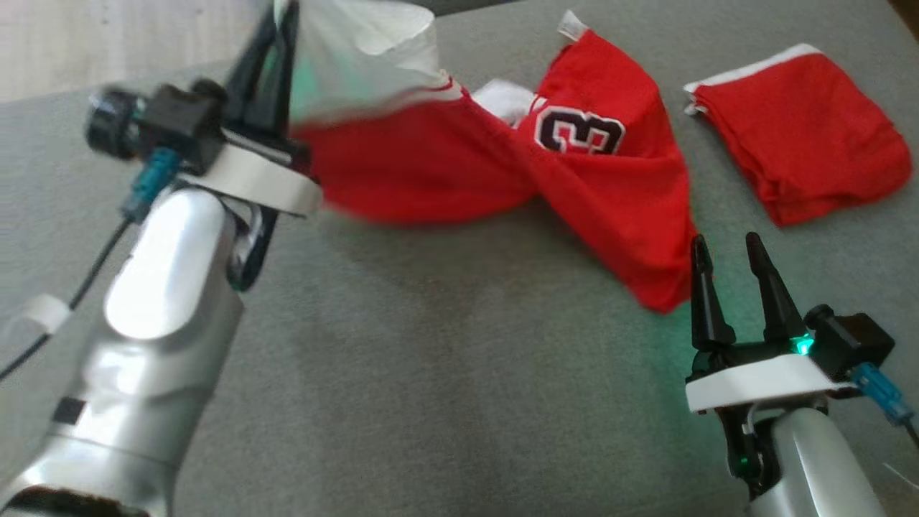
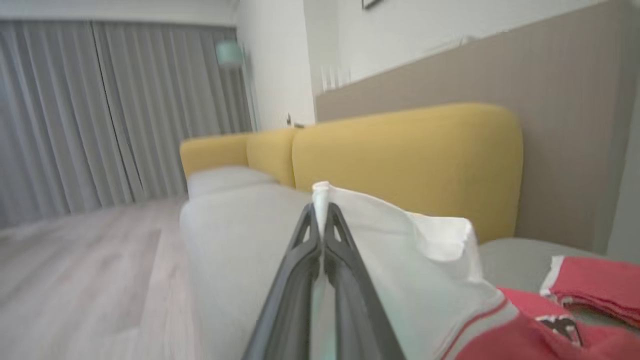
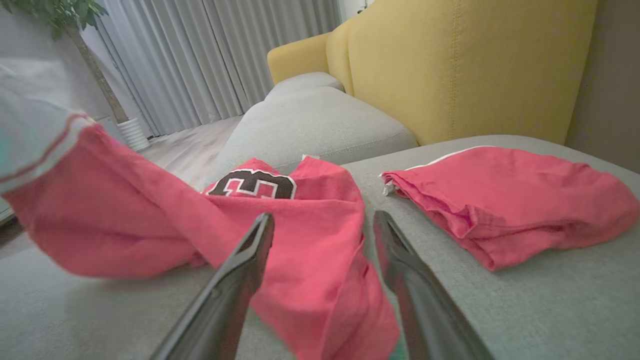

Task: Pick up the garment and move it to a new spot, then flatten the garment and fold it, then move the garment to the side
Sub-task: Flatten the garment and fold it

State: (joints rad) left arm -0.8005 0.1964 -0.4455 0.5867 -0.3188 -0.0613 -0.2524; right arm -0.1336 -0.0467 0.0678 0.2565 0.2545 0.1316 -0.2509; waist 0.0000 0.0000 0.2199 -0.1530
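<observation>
The garment (image 1: 431,165), a red jersey with a dark numeral and a white end, lay partly on the grey seat cushion (image 1: 431,373). It was to the left of the folded red piece (image 1: 804,136), with a strip of bare cushion between them. The left gripper (image 1: 281,21) was fully closed, its two dark fingers pressed together on the white end. That end was raised off the cushion on the side farthest from the folded red piece and appeared blurred. The rest of the jersey trailed back toward the folded red piece, twisted at mid-length, with its lower red corner resting on the cushion. The right gripper (image 1: 725,248) stood wide open and held nothing. Its fingertips were just beside that corner, nearer the robot than the folded red piece. A yellow backrest (image 3: 450,65) rose behind the folded red piece.
</observation>
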